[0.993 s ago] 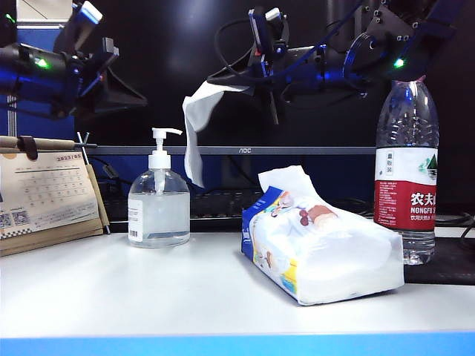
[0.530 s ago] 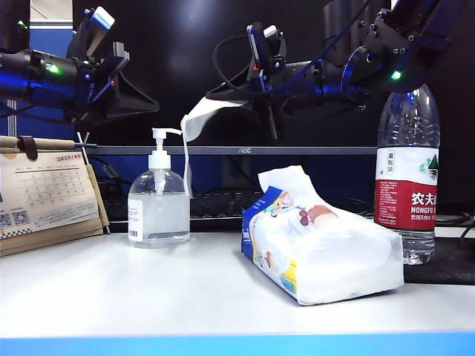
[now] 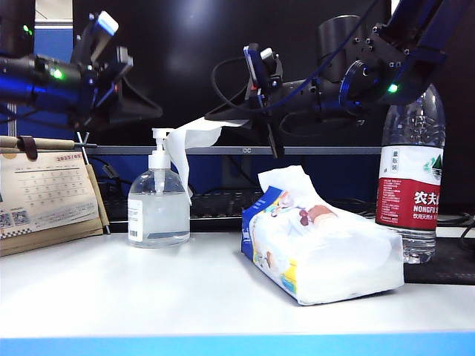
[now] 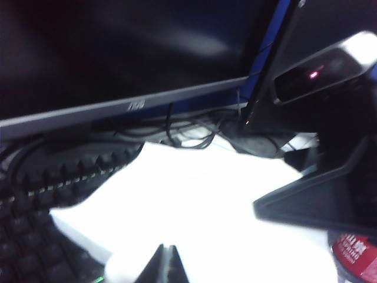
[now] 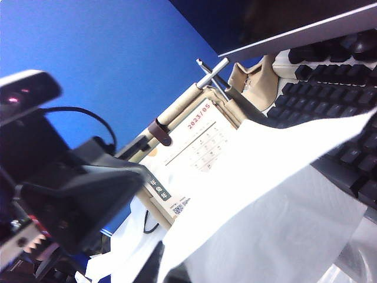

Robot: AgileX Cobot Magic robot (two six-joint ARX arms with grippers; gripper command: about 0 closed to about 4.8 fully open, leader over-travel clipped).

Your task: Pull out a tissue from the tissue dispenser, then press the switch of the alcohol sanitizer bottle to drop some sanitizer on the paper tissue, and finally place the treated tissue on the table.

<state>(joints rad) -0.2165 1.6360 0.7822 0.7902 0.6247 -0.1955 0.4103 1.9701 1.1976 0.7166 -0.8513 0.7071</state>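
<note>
I see the right gripper (image 3: 236, 123), jaws closed on the thin white paper tissue (image 3: 185, 148), holding it over the white pump switch (image 3: 162, 136); the left gripper (image 3: 152, 111) hovers nearby, jaws together and empty.

From the left wrist camera, the left gripper (image 4: 166, 265) shows only as a pair of dark tips pressed together at the frame's edge. Beyond them spreads the tissue (image 4: 200, 218), glaring white and blurred. A black keyboard (image 4: 53, 183) lies beside it, under a dark monitor (image 4: 118, 53) with a grey bezel. The other arm's gripper (image 4: 327, 194) looms dark close by, and a red bottle label (image 4: 356, 250) peeks in.
</note>
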